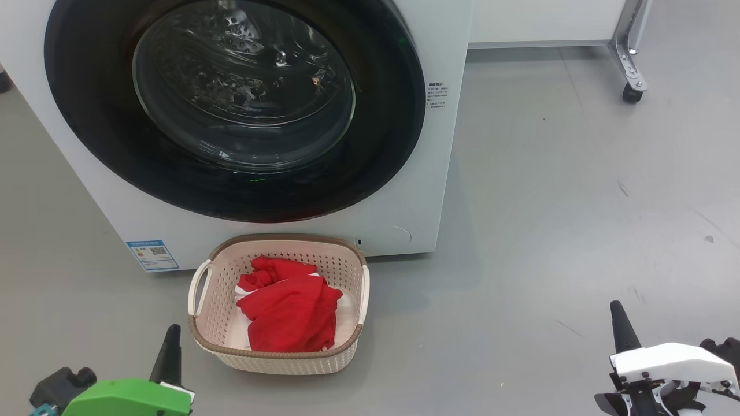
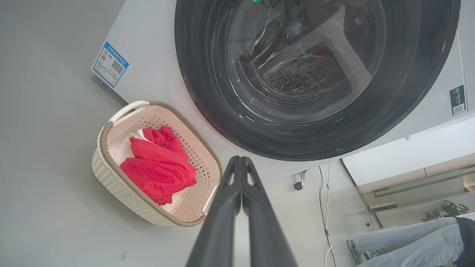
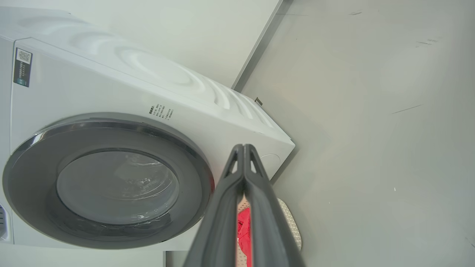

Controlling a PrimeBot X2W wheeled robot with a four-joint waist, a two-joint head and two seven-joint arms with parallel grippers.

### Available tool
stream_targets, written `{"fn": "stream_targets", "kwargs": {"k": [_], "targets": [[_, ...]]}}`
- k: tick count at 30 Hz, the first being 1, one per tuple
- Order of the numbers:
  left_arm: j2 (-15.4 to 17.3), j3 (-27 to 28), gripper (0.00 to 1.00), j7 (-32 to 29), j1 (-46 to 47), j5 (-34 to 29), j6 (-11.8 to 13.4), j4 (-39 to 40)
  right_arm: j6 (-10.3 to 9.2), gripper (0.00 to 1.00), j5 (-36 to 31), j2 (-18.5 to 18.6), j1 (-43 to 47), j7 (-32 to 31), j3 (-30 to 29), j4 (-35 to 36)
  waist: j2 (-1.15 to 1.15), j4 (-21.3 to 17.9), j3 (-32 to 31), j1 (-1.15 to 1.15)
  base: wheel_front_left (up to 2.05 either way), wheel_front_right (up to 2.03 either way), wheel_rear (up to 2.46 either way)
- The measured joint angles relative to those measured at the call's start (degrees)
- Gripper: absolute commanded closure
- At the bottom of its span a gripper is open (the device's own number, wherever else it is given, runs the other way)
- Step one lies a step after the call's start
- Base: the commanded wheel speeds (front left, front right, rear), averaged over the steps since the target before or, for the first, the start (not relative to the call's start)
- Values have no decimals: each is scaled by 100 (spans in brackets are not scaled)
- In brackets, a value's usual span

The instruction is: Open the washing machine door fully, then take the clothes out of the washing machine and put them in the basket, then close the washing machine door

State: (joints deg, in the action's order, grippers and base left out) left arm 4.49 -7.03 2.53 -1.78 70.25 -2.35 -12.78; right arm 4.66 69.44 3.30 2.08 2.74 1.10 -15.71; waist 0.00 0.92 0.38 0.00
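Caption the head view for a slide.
Washing machine door closed, clothes in the basket before it, left gripper and right gripper shut at the lower corners.

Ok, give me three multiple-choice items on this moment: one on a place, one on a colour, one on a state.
1. Where do the clothes lie?
A. inside the drum
B. in the basket
C. spread out on the floor

2. What colour is the basket's rim?
A. blue
B. black
C. brown

3. How does the washing machine door stand?
A. shut
B. half open
C. swung fully open

Key:
1 B, the red fabric is heaped inside the cream basket.
2 C, a brown woven-look band runs round its top edge.
3 A, the door's black rim sits flush against the front of the washing machine in the head view and both wrist views.
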Motion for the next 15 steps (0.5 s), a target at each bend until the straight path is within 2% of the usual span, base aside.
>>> {"fn": "stream_targets", "kwargs": {"k": [15], "targets": [[11,303,100,-205,179,1083,-175,-96,81,100,1090,35,-201,-256,-215,0,0,-41,-9,0,0,0,0]]}}
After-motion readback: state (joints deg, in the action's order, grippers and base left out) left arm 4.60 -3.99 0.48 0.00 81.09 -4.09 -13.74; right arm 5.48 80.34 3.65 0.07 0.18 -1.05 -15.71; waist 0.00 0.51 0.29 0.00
